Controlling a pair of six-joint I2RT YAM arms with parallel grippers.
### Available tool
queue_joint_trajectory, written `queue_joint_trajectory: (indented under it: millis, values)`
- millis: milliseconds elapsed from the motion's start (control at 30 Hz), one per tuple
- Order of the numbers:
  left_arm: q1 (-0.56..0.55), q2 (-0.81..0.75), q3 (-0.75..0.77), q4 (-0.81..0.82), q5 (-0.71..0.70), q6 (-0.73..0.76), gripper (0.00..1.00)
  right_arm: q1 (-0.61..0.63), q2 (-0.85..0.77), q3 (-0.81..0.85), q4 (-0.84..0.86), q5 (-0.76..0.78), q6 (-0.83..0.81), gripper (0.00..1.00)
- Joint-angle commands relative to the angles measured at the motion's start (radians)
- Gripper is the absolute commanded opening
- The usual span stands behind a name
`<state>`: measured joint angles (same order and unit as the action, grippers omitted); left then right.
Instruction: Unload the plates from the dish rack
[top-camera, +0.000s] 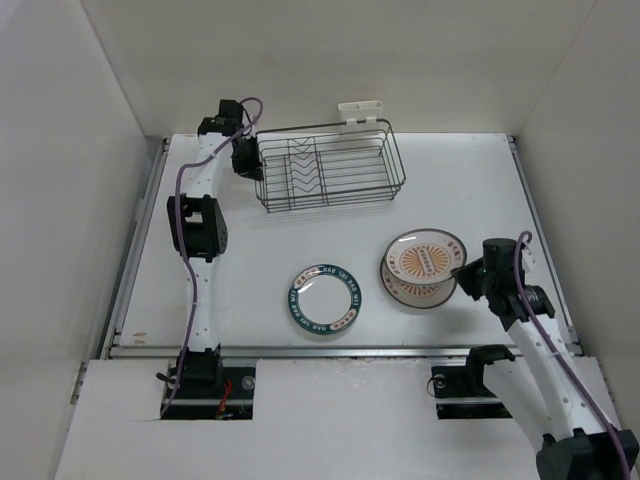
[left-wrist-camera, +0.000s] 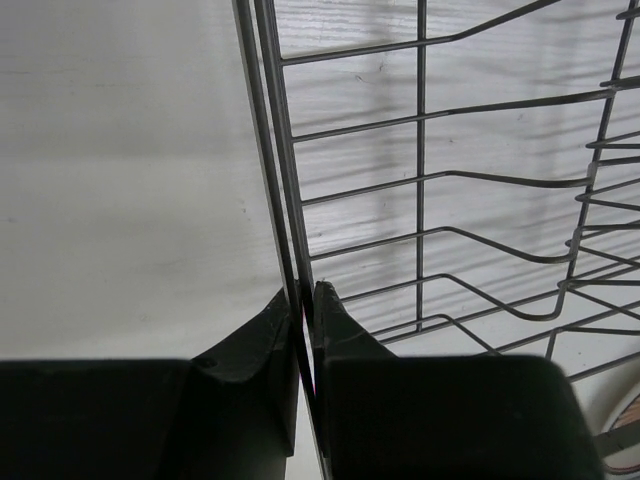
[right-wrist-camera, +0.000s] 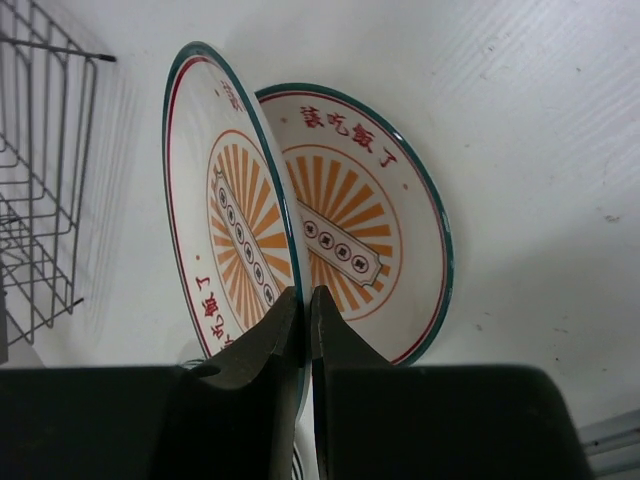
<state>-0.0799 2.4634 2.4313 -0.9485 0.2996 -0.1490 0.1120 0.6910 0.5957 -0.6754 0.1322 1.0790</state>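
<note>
The right wrist view alone separates two sunburst plates: the tilted sunburst plate (right-wrist-camera: 215, 200), its rim pinched by the right gripper (right-wrist-camera: 306, 295), over the flat sunburst plate (right-wrist-camera: 370, 200) on the table (right-wrist-camera: 520, 120). Overhead, the teal-ringed plate (top-camera: 325, 299) lies beside them, making three plates. At the back, the left gripper (left-wrist-camera: 307, 290) pinches the single dish rack (top-camera: 330, 168) by its left rim.

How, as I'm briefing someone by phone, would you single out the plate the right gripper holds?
On the table, look front-right of the dish rack, where two orange sunburst plates overlap. It is the upper plate, tilted and pinched at its rim by the right gripper, while its twin lies flat.
</note>
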Motion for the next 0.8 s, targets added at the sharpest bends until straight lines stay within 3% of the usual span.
queue_joint_trajectory:
  millis: [0, 267, 433, 467, 600, 667, 767]
  values:
    - [-0.060, 0.000, 0.067, 0.002, 0.016, 0.110, 0.00, -0.005, 0.028, -0.034, 0.077, 0.018, 0.087, 0.00]
    - [-0.119, 0.019, 0.077, 0.045, -0.072, 0.171, 0.00, -0.005, 0.042, -0.099, 0.093, -0.003, 0.121, 0.02]
    - [-0.119, 0.019, 0.077, 0.057, -0.073, 0.161, 0.02, -0.005, 0.042, -0.089, -0.005, -0.003, 0.121, 0.20]
    - [-0.119, 0.019, 0.087, 0.057, -0.073, 0.161, 0.04, -0.005, 0.042, -0.089, -0.032, -0.003, 0.121, 0.32]
    - [-0.119, 0.019, 0.087, 0.057, -0.073, 0.161, 0.11, -0.005, 0.065, -0.068, -0.087, -0.014, 0.130, 0.50]
    - [-0.119, 0.019, 0.087, 0.057, -0.073, 0.161, 0.14, -0.005, 0.094, -0.033, -0.114, -0.014, 0.130, 0.67]
    - [-0.119, 0.009, 0.087, 0.057, -0.073, 0.161, 0.16, -0.005, 0.143, 0.024, -0.176, -0.003, 0.115, 0.67]
